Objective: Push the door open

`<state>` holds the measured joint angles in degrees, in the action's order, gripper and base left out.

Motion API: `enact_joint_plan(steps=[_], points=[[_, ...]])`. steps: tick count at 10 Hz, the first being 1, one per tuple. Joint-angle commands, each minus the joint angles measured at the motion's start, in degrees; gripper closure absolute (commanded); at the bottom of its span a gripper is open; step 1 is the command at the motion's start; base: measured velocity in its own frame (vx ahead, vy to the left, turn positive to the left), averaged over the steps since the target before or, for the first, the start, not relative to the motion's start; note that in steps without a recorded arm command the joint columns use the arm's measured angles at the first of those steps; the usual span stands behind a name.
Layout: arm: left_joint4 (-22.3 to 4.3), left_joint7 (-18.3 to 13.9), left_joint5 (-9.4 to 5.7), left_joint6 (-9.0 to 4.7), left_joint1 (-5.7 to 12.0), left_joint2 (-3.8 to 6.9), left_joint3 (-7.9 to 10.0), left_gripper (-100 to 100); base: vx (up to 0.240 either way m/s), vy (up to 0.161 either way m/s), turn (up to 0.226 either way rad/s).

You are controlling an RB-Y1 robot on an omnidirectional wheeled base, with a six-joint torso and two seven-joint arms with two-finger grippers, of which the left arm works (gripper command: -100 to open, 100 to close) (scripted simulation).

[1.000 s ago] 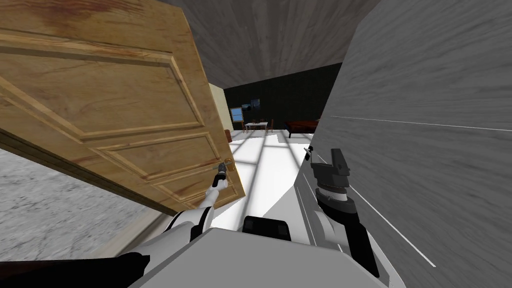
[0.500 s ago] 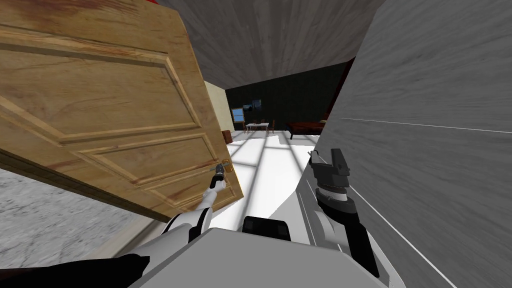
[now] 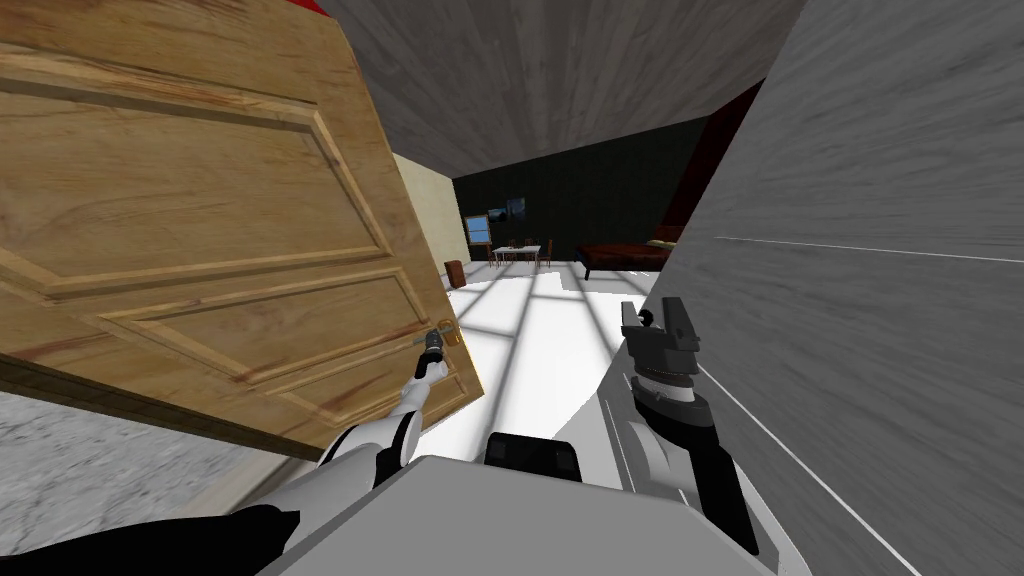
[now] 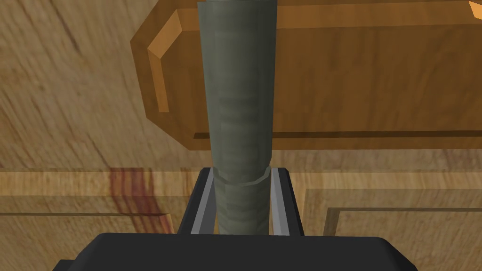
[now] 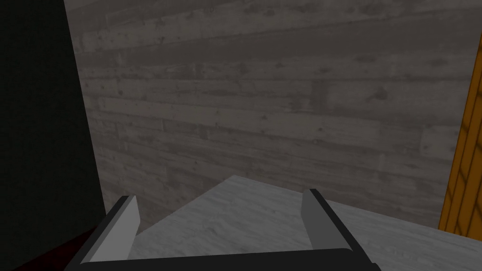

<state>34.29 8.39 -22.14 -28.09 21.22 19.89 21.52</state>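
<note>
Now the door (image 3: 200,220) is standing further open than a second ago. Its free edge is sliding left in the head view and the gap beside it is widening. The grey wall (image 3: 880,300) on my right is sliding outward too, so part of the shift is my own advance. I judge the push is working, though the door is not yet lying back against the cream wall (image 3: 435,215).

The left gripper (image 4: 240,171) is clamping the handle (image 4: 240,117), a grey-green lever near the door's free edge. Its fingers (image 4: 204,207) are pressing the lever's sides in front of an orange-brown plate (image 4: 353,80). The right gripper (image 3: 660,320) is hanging raised beside the grey wall, fingers apart, holding nothing.

The door is showing panelled, wood-grained faces with a reddish streak. Beyond it the floor (image 3: 540,330) is lying white, crossed by grey shadow bars, and is running to a small table (image 3: 515,250) with chairs before a dark far wall (image 3: 600,200) — all under a grey planked ceiling (image 3: 560,80).
</note>
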Motion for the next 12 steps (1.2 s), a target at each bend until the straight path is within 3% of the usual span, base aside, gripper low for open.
enact_joint_plan(steps=[1, 5, 6, 12], points=[[1.92, 0.78, -0.33, 0.8, -0.74, -0.06, 1.01, 100, 0.127, -0.015, 0.053], [1.55, 1.51, -1.09, 0.54, -1.09, 0.64, 2.73, 100, 0.136, -0.02, 0.039], [0.64, 1.27, -0.88, 0.25, -0.96, 0.23, 2.2, 100, 0.08, -0.005, 0.03], [-0.02, 3.3, -2.88, -0.29, -1.69, 1.84, 6.19, 100, 0.19, 0.002, 0.047]])
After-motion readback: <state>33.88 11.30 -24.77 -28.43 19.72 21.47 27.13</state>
